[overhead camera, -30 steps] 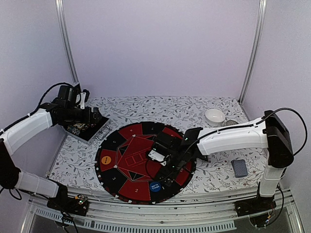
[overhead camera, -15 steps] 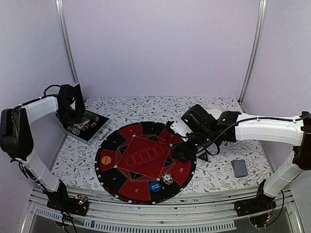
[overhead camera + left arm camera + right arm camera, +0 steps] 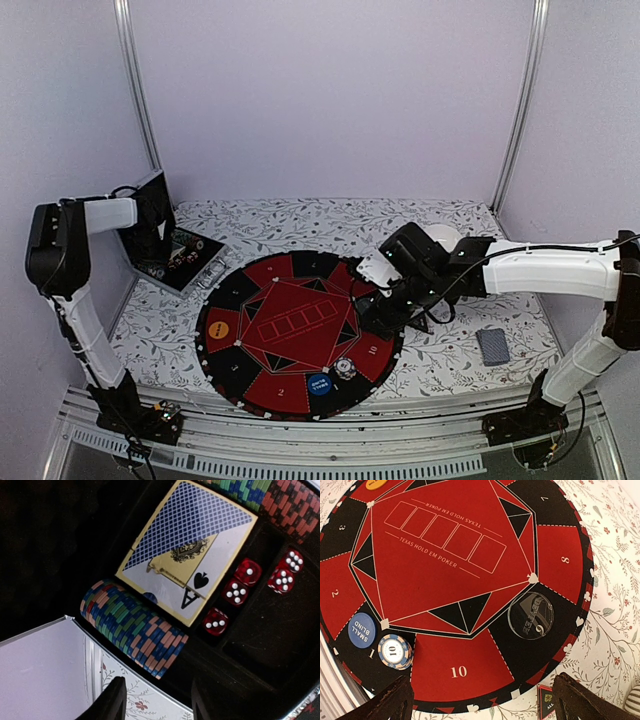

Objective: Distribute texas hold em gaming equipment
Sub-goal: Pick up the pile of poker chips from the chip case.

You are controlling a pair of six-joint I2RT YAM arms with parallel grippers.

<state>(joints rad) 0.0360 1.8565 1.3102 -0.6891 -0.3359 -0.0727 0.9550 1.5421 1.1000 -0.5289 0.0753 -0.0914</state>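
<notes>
Hovering the left gripper half-spread and empty over the open case — likely lining up on its chip row. Holding the right gripper wide apart above the mat — probably staying clear of the placed 10 chip and small blind button.

The clear round plastic dealer disc is gleaming glossily, while the round red-and-black cloth mat is looking matt and smooth.
</notes>
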